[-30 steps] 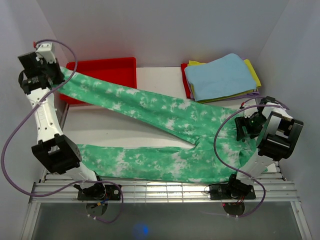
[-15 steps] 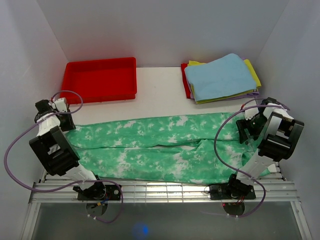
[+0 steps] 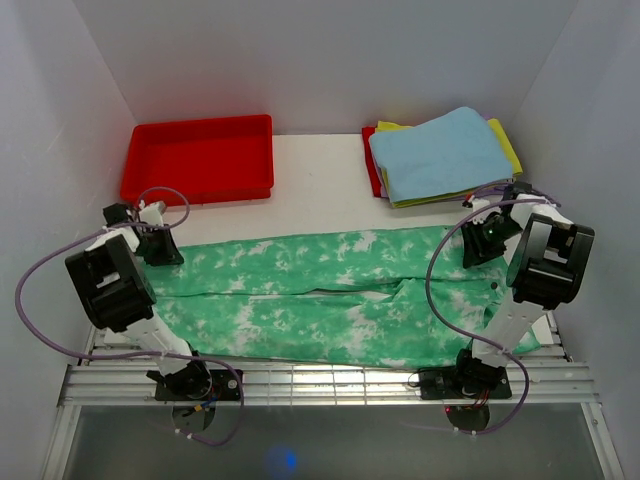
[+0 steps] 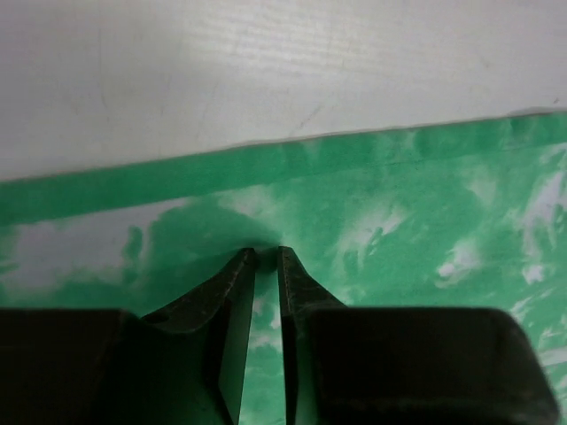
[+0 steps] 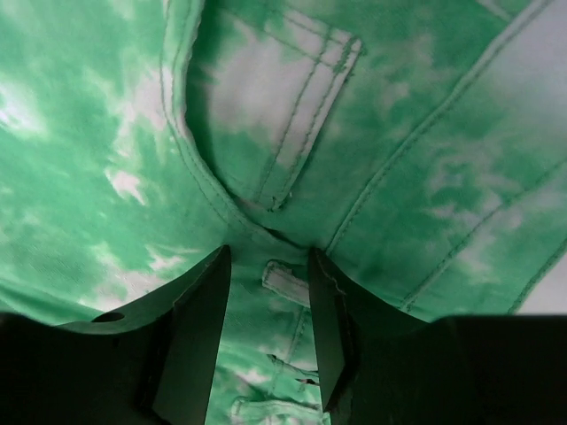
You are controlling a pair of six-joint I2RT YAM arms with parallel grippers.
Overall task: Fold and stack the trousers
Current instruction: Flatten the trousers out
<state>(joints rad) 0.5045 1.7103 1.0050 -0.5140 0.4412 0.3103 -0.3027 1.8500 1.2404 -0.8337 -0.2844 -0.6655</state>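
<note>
trousers (image 3: 330, 300) under both claws — left claw (image 4: 267, 255) narrow (leg edge), right claw (image 5: 268, 255) half-wide astride waistband.

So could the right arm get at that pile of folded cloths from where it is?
Probably yes: the cloth pile lies just beyond the right arm, whose jaws stand open over the trousers, and nothing stands between.

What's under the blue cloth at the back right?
Under the blue cloth, a yellow cloth pokes out at the edges, a red strip shows at the pile's left side, and a purple one at its front. The rest is covered, so the number of layers cannot be told.
</note>
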